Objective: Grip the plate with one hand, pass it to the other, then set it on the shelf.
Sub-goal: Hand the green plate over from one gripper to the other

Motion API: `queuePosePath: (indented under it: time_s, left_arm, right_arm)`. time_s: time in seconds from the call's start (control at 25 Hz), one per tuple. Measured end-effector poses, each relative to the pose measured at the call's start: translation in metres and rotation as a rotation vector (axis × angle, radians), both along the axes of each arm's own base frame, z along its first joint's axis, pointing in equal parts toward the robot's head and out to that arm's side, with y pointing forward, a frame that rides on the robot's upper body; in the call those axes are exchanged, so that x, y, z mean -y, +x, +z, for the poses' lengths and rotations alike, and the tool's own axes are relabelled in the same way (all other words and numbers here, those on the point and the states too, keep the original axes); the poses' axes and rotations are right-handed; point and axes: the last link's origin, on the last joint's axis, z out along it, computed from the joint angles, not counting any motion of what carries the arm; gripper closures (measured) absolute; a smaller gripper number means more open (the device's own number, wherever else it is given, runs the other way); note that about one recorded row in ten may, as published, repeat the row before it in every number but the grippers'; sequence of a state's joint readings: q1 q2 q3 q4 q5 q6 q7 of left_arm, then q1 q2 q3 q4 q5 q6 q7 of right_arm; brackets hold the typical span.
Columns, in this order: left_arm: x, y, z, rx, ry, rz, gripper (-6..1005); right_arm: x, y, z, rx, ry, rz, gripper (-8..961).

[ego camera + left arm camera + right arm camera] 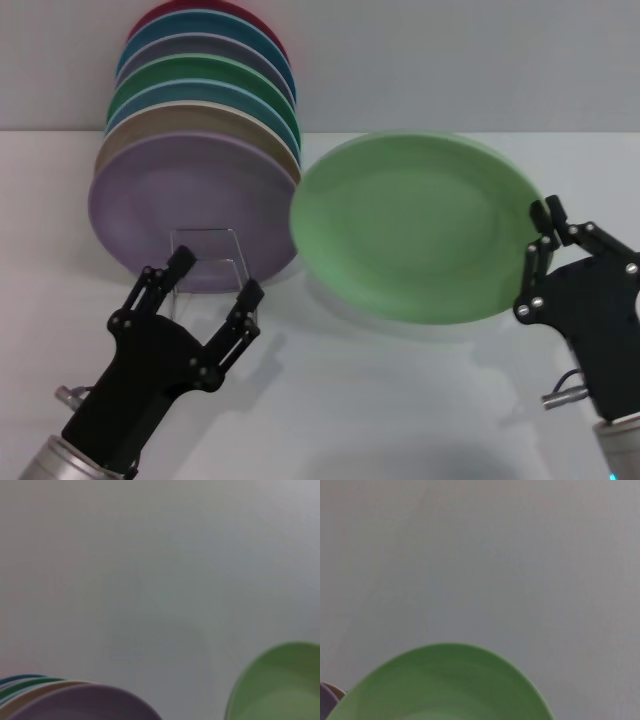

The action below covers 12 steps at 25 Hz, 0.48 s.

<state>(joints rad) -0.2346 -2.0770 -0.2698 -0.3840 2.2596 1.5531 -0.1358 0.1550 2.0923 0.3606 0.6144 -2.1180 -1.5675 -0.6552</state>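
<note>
The light mint-green plate (pixel 420 225) is held tilted above the table at centre right; it also shows in the left wrist view (pixel 280 685) and the right wrist view (pixel 440 685). My right gripper (pixel 545 240) is shut on its right rim. My left gripper (pixel 212 278) is open and empty, just in front of the metal wire shelf (pixel 208 262), left of the plate and apart from it. The shelf holds a row of upright plates, the lilac plate (pixel 180 205) foremost.
Behind the lilac plate (pixel 85 705) stand several plates (pixel 205 90) in tan, blue, darker green, grey and red, leaning toward the back wall. The white table (pixel 380 400) runs across the front.
</note>
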Motion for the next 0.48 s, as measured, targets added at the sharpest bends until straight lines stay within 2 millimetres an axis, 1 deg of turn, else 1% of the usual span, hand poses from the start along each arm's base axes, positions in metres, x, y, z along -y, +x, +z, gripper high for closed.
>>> queuePosePath:
  time_s: [0.28, 0.48]
  left_arm:
    - [-0.009, -0.001, -0.007, -0.033, -0.035, 0.021, 193]
    - [-0.017, 0.001, -0.01, -0.049, -0.049, 0.026, 194]
  right_arm:
    - [0.014, -0.02, -0.012, 0.04, -0.002, 0.036, 934]
    - [0.017, -0.022, -0.016, 0.077, 0.0, 0.027, 934]
